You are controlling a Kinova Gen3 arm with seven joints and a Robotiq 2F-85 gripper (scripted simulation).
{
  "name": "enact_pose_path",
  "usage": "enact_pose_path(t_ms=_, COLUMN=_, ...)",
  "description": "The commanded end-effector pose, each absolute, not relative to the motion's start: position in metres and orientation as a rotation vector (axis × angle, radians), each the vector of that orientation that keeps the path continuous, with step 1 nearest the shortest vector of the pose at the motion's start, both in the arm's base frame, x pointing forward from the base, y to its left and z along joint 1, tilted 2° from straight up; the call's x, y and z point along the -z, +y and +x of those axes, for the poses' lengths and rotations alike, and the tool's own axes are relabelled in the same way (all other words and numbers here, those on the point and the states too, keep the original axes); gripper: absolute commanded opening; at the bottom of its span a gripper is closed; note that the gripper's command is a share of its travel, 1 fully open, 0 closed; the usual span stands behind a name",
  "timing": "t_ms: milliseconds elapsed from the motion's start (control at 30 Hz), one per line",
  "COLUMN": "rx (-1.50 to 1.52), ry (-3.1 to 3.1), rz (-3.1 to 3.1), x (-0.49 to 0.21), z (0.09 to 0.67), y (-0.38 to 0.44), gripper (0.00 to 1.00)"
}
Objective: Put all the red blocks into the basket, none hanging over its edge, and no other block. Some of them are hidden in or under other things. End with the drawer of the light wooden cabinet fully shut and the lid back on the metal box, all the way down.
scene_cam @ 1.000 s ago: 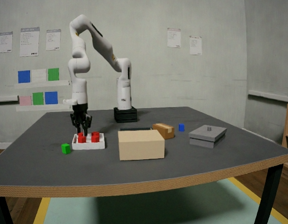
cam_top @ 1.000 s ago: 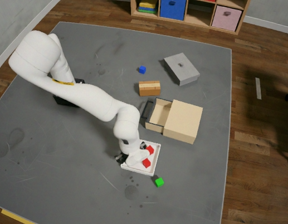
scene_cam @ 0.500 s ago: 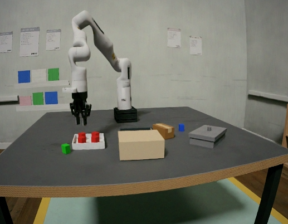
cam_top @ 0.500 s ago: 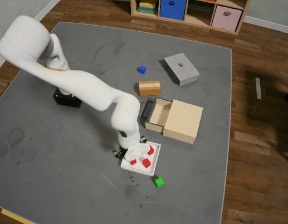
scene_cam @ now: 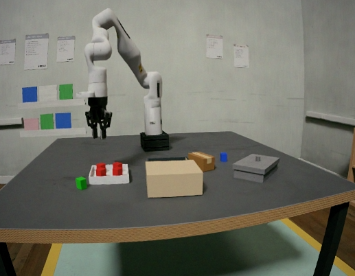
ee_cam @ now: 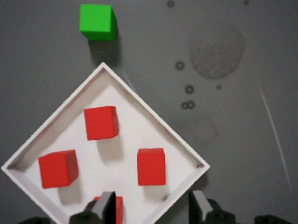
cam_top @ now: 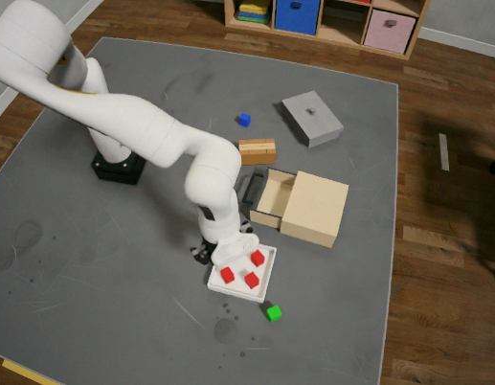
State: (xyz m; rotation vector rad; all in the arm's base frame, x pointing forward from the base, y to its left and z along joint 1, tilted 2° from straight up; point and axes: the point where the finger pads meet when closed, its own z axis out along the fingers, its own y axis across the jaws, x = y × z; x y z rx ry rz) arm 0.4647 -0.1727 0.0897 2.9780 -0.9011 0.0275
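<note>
Several red blocks [ee_cam: 101, 123] [cam_top: 252, 280] [scene_cam: 117, 169] lie inside the white basket [cam_top: 236, 294] [scene_cam: 110, 180] [ee_cam: 155, 116]; the arm hides one in the top view. My gripper [scene_cam: 99, 136] [ee_cam: 152, 207] is partly open and empty, high above the basket; the arm hides its fingertips in the top view. The drawer [cam_top: 274, 195] of the light wooden cabinet [cam_top: 316, 206] [scene_cam: 174, 178] stands open, and no block shows in its visible part. The lid [cam_top: 321, 120] [scene_cam: 250, 163] lies on the metal box [scene_cam: 247, 176]; I cannot tell whether it is fully down.
A green block [cam_top: 274, 312] [scene_cam: 81, 182] [ee_cam: 97, 22] lies just outside a basket corner. A brown cardboard box [cam_top: 258, 154] [scene_cam: 202, 161] stands near the drawer's handle side. A blue block [cam_top: 245, 120] [scene_cam: 223, 157] lies beyond it, left of the metal box in the top view.
</note>
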Motion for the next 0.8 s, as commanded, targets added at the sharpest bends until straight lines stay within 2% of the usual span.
enact_pose_path(t_ms=0, rx=-0.03, ry=-0.901, rz=2.978, x=-0.102, z=0.465, y=-0.172, gripper=0.51)
enact_pose_path(t_ms=767, rx=-0.03, ry=-0.901, rz=2.978, x=-0.117, z=0.465, y=-0.172, gripper=0.51)
